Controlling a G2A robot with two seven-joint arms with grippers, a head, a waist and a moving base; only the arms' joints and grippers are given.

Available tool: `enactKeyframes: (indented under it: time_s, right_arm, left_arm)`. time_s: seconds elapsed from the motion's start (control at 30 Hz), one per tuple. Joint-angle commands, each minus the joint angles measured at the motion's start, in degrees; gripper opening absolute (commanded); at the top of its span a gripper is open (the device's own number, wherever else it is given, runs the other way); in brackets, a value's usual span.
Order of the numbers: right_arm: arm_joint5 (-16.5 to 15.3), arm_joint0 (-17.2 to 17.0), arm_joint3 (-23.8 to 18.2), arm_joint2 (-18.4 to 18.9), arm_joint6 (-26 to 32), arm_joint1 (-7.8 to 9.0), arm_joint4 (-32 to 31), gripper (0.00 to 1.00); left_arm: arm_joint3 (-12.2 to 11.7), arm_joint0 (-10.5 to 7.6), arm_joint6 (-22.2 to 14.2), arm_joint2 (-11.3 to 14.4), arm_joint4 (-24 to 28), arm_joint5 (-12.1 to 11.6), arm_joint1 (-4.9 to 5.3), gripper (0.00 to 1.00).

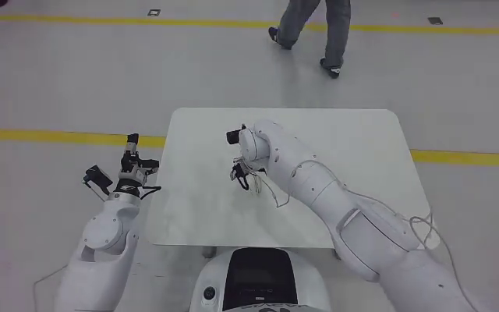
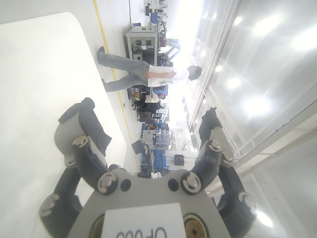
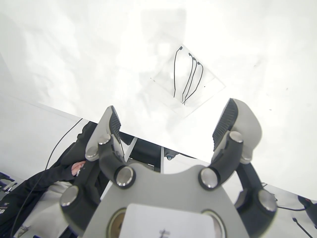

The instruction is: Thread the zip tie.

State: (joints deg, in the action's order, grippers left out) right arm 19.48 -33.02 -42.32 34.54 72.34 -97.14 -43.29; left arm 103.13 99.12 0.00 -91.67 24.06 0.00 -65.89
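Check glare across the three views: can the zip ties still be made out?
Left wrist view: ceiling lights and windows blow out the middle, and the table washes to plain white. Right wrist view: hazy glare over the table, yet four black zip ties read clearly against it. Top view: even light, no hot spots.

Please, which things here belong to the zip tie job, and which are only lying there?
Job:
four zip ties, side by side
right gripper, open, near them
left gripper, open, off the table edge

Just there:
clear sheet under the ties
the table itself
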Motion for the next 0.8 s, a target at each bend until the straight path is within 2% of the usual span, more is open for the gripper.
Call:
enactKeyframes:
  time_s: [0.0,0.23,0.47,0.77]
  right_arm:
    - [0.00,0.00,0.01,0.00,0.00,0.00,0.00,1.00]
    - [0.00,-2.57,-0.26,-2.37,-3.87,-0.90,-3.20,1.00]
    - [0.00,-2.67,2.86,-4.03,-6.01,-2.71,-6.26,1.00]
    - [0.00,-2.75,2.68,-3.95,-6.74,-2.70,-6.38,1.00]
  left_arm:
    - [0.00,0.00,0.00,0.00,0.00,0.00,0.00,1.00]
    - [0.00,0.00,0.00,0.00,0.00,0.00,0.00,1.00]
    - [0.00,0.00,0.00,0.00,0.00,0.00,0.00,1.00]
    - [0.00,0.00,0.00,0.00,0.00,0.00,0.00,1.00]
